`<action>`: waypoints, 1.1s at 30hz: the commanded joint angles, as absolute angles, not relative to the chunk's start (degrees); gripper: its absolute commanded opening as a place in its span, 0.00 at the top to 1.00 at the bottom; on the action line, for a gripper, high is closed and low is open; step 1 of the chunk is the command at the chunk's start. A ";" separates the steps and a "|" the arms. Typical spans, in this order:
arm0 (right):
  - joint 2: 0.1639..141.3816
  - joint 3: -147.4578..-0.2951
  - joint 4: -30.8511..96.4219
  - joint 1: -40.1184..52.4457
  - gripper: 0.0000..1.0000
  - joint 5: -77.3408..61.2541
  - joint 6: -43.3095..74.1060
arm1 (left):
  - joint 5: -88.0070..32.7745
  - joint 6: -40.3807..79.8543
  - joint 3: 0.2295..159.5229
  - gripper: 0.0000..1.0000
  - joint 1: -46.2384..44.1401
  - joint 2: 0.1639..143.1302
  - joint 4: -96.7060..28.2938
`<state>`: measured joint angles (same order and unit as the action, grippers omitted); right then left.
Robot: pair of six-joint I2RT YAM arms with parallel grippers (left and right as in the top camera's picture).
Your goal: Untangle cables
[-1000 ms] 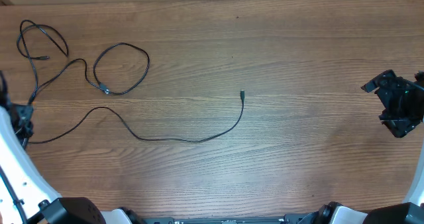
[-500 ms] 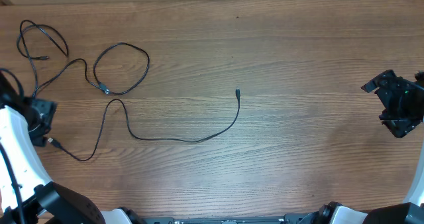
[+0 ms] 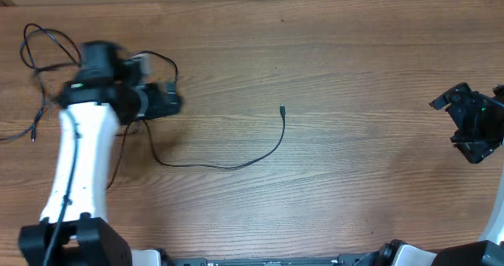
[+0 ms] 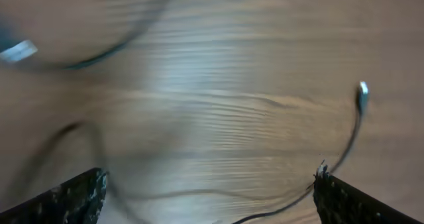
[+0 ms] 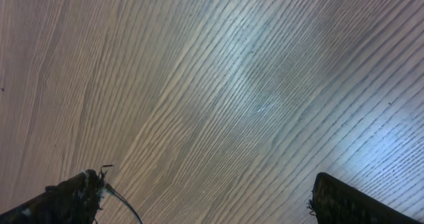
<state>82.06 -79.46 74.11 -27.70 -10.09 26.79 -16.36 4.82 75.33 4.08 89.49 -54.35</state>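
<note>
I record the left arm [image 3: 77, 160]: white shell, black joints, thin black wire along it. Left gripper [image 4: 211, 181]: black, rough-edged fingers [image 4: 79, 196].

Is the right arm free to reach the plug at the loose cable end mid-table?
Probably yes: only bare table lies between the right arm and the plug, and its jaws stand open. Distance uncertain.

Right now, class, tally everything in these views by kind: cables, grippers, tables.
Cables: 3 told apart, the long cable, the looped cable and the coiled cable at the far left; the left arm hides part of them
Grippers: 2, the left gripper and the right gripper
Table: 1
Total: 6
</note>
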 commanded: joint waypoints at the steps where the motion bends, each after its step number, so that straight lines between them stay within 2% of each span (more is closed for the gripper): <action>1: 81.23 -80.20 73.80 -27.70 0.00 -10.11 26.70 | -7.53 0.49 73.32 0.00 -4.49 91.22 -53.89; 3: 81.23 -80.20 73.80 -27.70 0.00 -10.11 26.70 | -2.33 3.84 72.82 0.00 -9.10 92.66 -54.85; 8: 81.23 -80.20 73.80 -27.70 0.00 -10.11 26.72 | -0.89 3.38 72.69 0.00 -15.90 97.23 -57.21; 12: 81.23 -80.20 73.80 -27.73 0.00 -10.11 26.72 | -1.72 -4.84 72.69 0.00 -18.81 100.73 -57.45; 17: 81.23 -80.20 73.80 -27.70 0.00 -10.11 26.72 | -6.66 -21.85 72.69 0.00 -21.71 105.03 -57.71; 24: 81.23 -80.20 73.82 -27.70 0.00 -10.11 26.72 | -10.13 -27.24 72.66 0.00 -23.68 109.91 -57.10; 29: 81.23 -80.20 73.82 -27.70 0.00 -10.11 26.72 | -10.17 -27.92 72.66 0.11 -24.71 113.36 -56.55; 33: 81.23 -80.20 73.80 -27.70 0.00 -10.11 26.72 | -10.20 -28.77 72.64 0.14 -25.12 114.67 -56.73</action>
<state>82.06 -79.46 74.17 -27.70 -10.11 26.74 -8.75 -26.20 73.14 -24.43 112.53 -56.73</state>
